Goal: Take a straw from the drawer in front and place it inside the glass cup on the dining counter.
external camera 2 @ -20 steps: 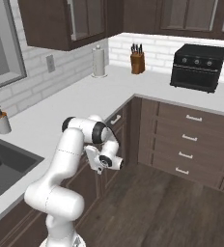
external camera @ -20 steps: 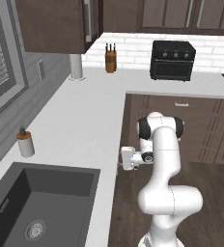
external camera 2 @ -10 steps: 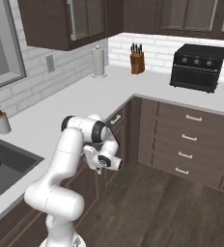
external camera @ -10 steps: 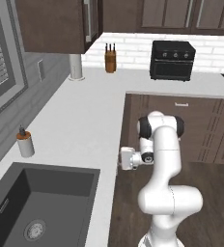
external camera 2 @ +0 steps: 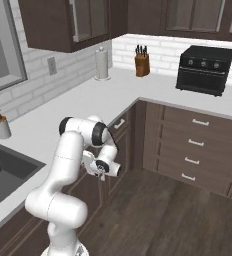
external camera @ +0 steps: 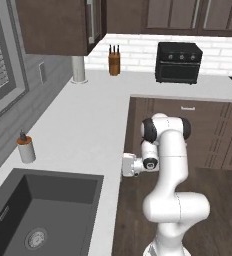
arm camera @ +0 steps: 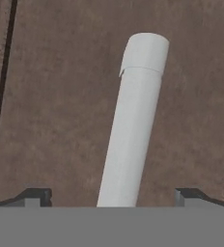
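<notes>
- White L-shaped worktop [external camera: 88,125], running along the tiled wall and around the corner, above dark brown cabinets.
- Dark sink basin [external camera: 35,212], sunk into the worktop at the near left of the left base view.
- White arm [external camera: 170,165], folded low beside the worktop's edge, wrist turned toward the cabinet fronts.
- Black countertop oven [external camera 2: 204,69], standing on the far run of worktop against the tiles.
- Stack of drawers with pale bar handles [external camera 2: 195,145], below the oven.
- Drawer [arm camera: 61,106], closed; dark brown wood front close before the hand camera; straw not visible.
- White bar handle [arm camera: 133,120] of that drawer, slanted through the hand view, lower end between the two fingertips.
- Gripper [arm camera: 113,195], jaws spread wide, one dark tip at each side of the handle and neither touching it.
- Paper towel roll [external camera 2: 102,64], upright near the wall.
- Knife block [external camera 2: 142,64], between the roll and the oven.
- Small soap dispenser [external camera: 25,148], upright on the worktop just beyond the sink.
</notes>
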You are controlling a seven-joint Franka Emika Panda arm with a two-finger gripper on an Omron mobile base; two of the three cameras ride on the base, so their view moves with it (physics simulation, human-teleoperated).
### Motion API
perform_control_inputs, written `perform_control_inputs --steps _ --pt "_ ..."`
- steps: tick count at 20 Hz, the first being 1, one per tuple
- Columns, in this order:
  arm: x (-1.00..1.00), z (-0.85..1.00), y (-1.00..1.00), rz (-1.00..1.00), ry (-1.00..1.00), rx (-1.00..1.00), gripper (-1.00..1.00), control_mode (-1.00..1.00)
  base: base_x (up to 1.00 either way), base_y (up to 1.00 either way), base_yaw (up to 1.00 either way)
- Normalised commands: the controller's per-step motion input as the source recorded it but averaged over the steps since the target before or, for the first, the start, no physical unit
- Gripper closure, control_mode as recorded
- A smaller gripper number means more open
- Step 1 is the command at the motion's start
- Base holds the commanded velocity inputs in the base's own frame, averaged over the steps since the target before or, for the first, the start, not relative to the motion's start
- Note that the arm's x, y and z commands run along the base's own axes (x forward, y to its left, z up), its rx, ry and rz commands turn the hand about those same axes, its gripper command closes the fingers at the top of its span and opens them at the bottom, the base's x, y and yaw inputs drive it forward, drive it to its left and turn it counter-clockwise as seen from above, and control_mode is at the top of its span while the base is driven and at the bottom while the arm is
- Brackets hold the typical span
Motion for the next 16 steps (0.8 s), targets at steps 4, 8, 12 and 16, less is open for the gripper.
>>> perform_control_inputs --steps 4,8,12,16 --pt "0.0 0.0 0.3 0.0 0.0 0.0 1.0 -1.0 0.0 0.0 0.0" --pt "-0.01 0.0 0.01 0.0 0.0 0.0 1.0 -1.0 0.0 0.0 0.0" --pt "-0.13 0.0 -0.3 0.0 0.0 0.0 1.0 -1.0 0.0 0.0 0.0" --pt "-0.34 0.0 -0.71 0.0 0.0 0.0 1.0 -1.0 0.0 0.0 0.0"
